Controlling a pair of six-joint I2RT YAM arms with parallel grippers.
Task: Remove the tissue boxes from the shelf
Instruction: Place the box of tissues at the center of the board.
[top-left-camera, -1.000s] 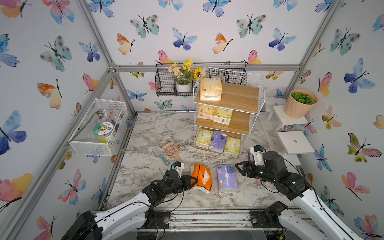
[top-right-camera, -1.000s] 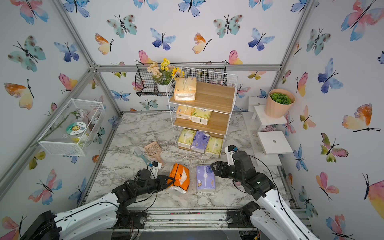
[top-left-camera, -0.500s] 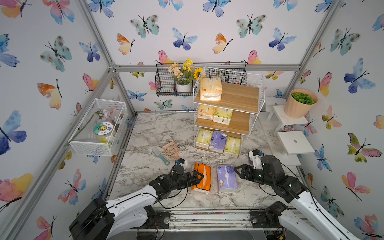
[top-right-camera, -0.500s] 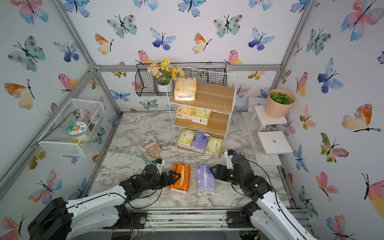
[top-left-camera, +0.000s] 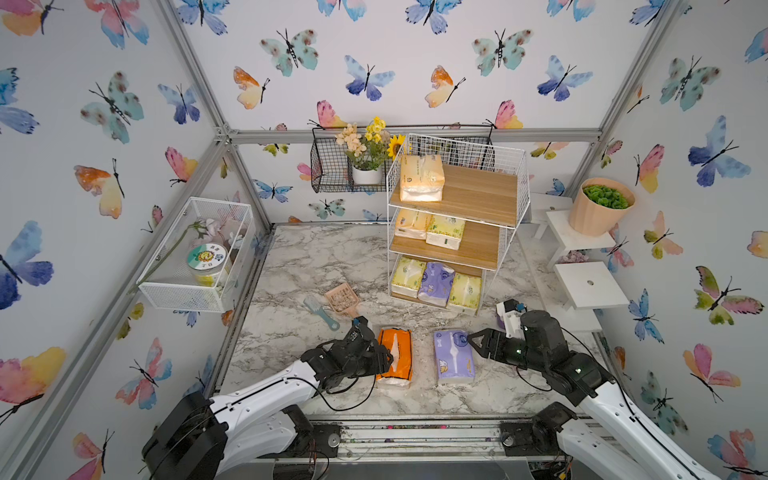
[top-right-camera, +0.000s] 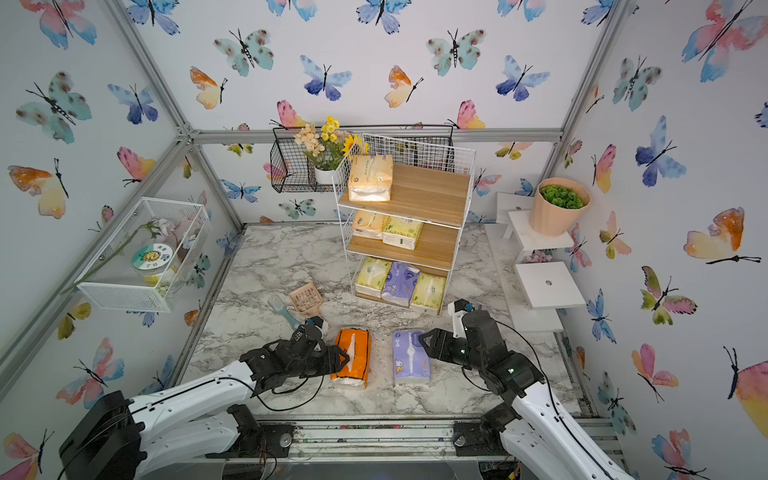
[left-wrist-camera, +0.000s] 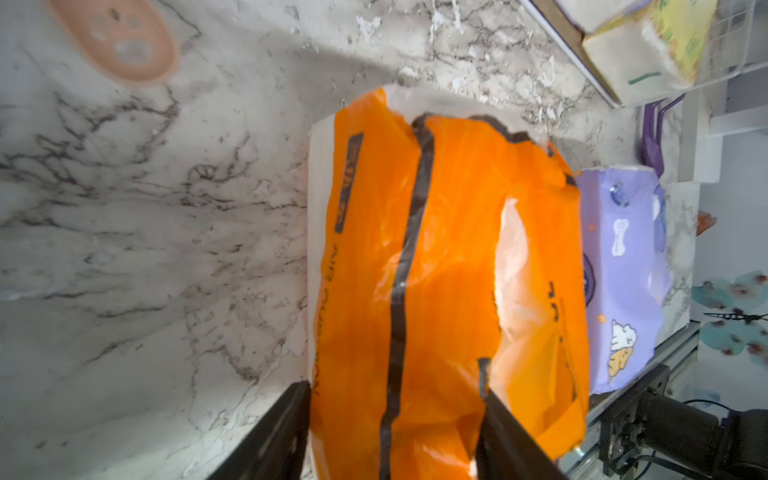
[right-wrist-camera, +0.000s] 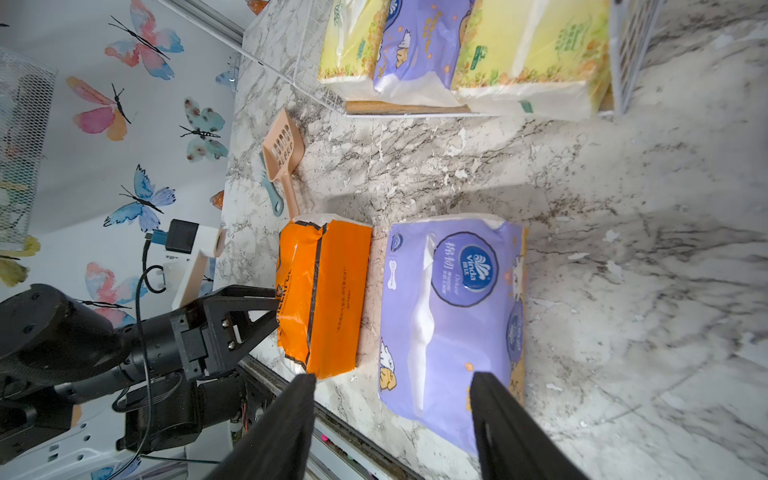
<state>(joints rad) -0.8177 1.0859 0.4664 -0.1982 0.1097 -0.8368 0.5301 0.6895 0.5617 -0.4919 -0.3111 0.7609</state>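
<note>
My left pincer (top-left-camera: 384, 358) is at the left long side of the orange pack (top-left-camera: 395, 353), which lies flat on the table (top-left-camera: 307, 266) at 6 o'clock. Its fingers (left-wrist-camera: 286, 432) sit close against the wrapper, but I cannot tell whether they clamp it. My right pincer (right-wrist-camera: 390, 376) is released, jaws spread at the right side of the lavender pack (top-left-camera: 454, 357). That pack lies flat at 5 o'clock, just beside the orange one and not touching it. The shelf (top-left-camera: 473, 195) stands at 1 o'clock and holds six packs: one peach pack (top-left-camera: 422, 178) on top, two pale packs (top-left-camera: 411, 224) on the middle board, three bottom packs (top-left-camera: 436, 282) side by side.
</note>
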